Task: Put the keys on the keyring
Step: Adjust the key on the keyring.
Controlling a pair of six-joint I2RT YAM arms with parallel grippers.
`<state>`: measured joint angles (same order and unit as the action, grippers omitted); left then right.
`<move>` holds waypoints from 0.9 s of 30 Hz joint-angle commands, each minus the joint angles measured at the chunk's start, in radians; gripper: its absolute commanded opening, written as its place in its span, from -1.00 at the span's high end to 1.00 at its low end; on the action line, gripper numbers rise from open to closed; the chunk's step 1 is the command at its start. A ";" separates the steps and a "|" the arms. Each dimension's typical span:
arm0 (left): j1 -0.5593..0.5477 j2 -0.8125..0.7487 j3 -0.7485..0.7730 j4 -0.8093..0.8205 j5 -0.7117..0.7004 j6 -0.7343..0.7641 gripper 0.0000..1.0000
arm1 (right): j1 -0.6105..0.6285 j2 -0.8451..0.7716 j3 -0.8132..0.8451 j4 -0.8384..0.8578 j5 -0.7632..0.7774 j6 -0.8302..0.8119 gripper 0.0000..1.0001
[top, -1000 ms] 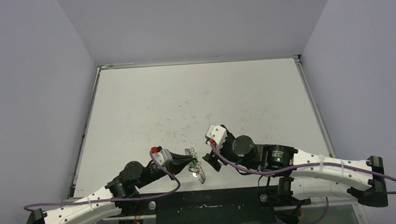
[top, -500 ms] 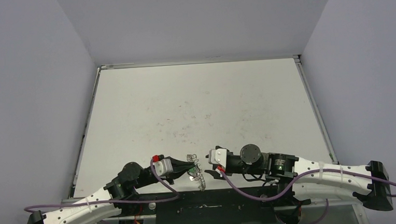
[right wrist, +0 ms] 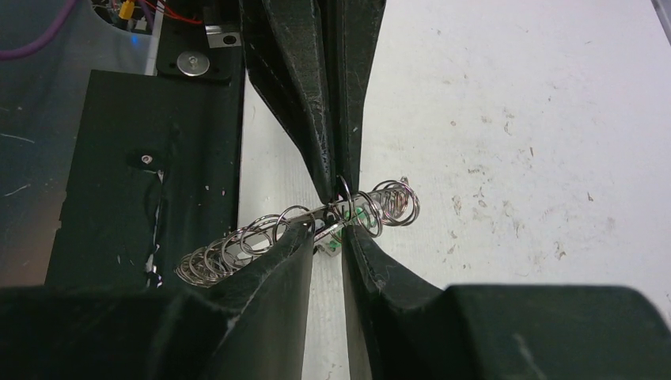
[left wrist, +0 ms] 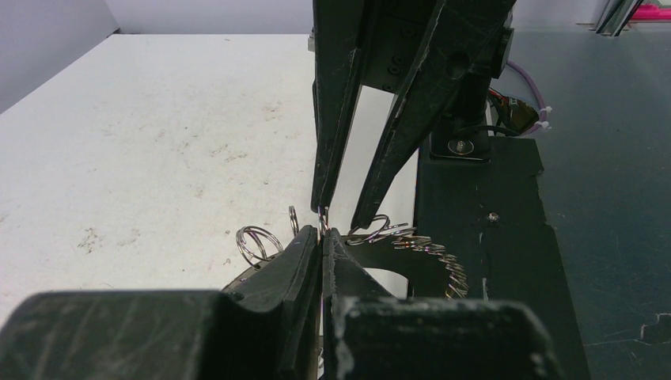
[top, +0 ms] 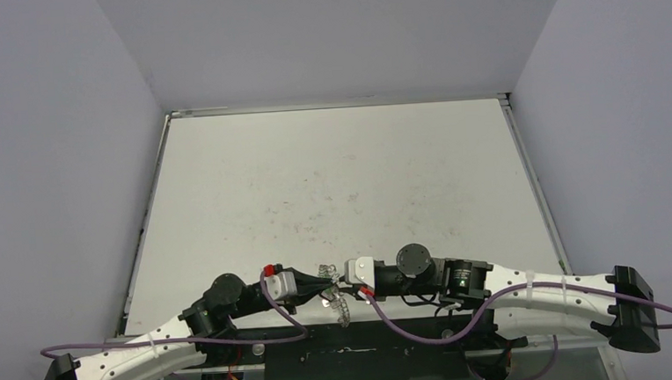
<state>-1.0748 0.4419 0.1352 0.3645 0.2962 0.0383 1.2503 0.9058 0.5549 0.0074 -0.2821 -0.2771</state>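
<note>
High fixed view over the table (top: pixel 331 173), wrist views close-up, facing each other — sharing the keyring (right wrist: pixel 225 253).

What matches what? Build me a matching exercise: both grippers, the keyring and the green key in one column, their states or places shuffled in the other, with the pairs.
Column one
1. left gripper
2. right gripper
3. keyring
4. green key

Column two
A. jaws apart, astride the ring's wire
B. looped silver wire at both grippers' tips
C. shut on the ring
D. glimpsed in the gap of the right gripper

Pairs: 1-C, 2-A, 3-B, 4-D
</note>
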 commanded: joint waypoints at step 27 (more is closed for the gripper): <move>-0.005 0.008 0.020 0.129 0.027 0.001 1.00 | -0.002 0.010 0.085 0.010 0.018 -0.006 1.00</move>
<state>-1.0748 0.4622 0.1349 0.4004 0.3115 0.0391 1.2499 0.9501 0.6117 -0.0097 -0.2867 -0.2775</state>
